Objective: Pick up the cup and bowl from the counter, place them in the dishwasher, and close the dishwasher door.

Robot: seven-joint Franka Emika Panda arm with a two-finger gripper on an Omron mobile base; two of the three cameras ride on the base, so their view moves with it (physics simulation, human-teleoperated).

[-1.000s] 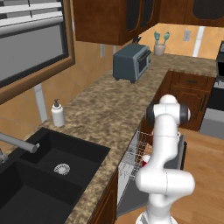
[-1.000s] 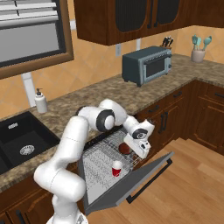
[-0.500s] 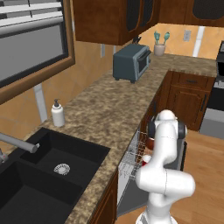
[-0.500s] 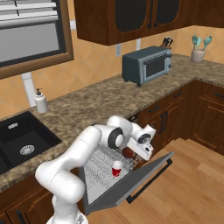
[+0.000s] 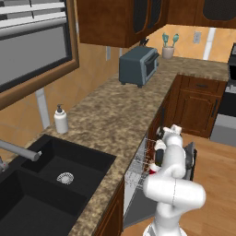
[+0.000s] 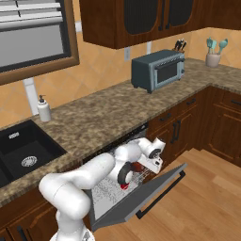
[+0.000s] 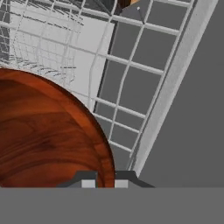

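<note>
- Arm reaching down into the open dishwasher (image 6: 123, 187), gripper (image 6: 156, 162) low over the silvery wire rack (image 7: 127, 83).
- Up close in the hand view: bowl (image 7: 46, 131) big and reddish-brown, its rim running right between the two fingertips (image 7: 87, 178), which sit close together on either side of it. So pinching the bowl by the rim, looks like.
- Bowl hanging over the rack, grey rack floor showing through the wires beside it.
- Cup (image 6: 124, 186) already in the rack, just a red speck peeking out below the arm's elbow; same red bit visible from the left side (image 5: 151, 171).
- Dishwasher door (image 6: 141, 200) dropped open, tilted down toward the wooden floor (image 6: 207, 207), dark handle bar along its outer edge.
- On the counter (image 6: 101, 113): toaster oven (image 6: 157, 70) further along, white soap bottle (image 6: 44, 109) next to the black sink (image 6: 21, 150), utensil pot (image 6: 212, 59) in the far corner.
</note>
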